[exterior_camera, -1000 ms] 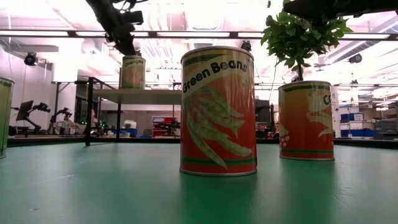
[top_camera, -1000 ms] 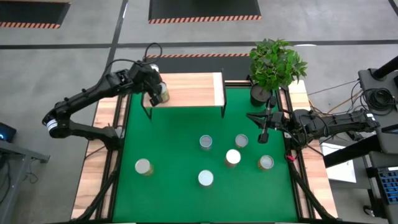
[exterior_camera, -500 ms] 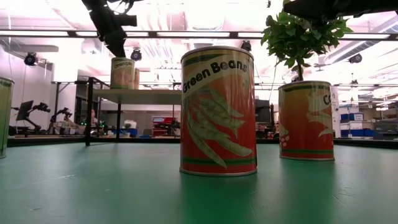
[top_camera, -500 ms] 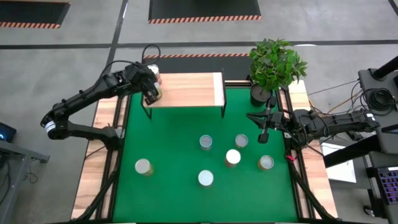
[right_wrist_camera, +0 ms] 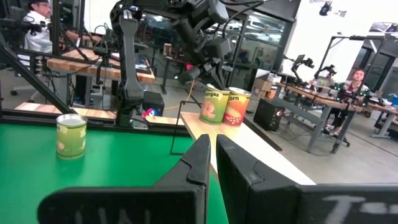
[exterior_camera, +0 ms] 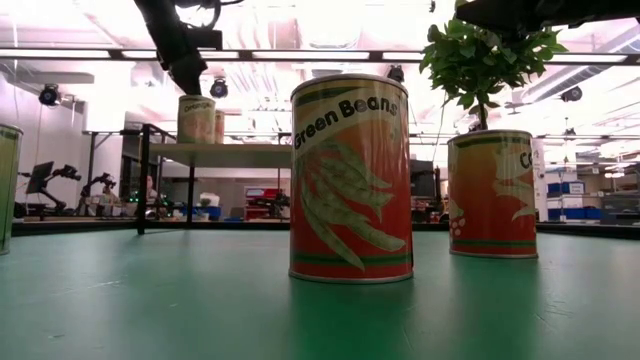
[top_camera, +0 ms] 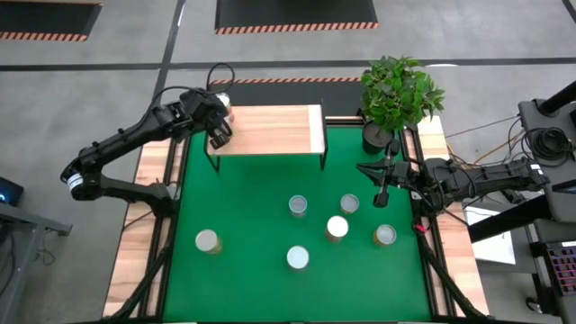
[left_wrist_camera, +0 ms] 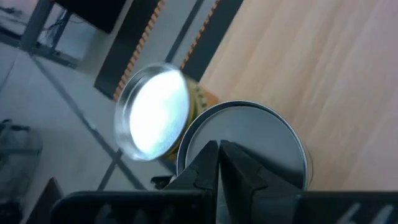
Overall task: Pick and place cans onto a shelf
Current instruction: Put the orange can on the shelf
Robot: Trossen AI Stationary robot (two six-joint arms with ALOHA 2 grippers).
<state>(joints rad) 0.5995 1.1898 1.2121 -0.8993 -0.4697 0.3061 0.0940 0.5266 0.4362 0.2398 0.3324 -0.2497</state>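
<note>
Two dark jointed arms, black looping cables, white band near left arm's elbow, black-fingered pincers

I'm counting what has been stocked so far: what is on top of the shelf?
Two cans stand side by side at one end of the shelf. From above, the left end effector covers them, so only a sliver shows. The rest of the board is bare.

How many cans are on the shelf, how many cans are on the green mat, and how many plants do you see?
Cans on the shelf: 2
Cans on the green mat: 6
Potted plants: 1
Total: 9 things
</note>
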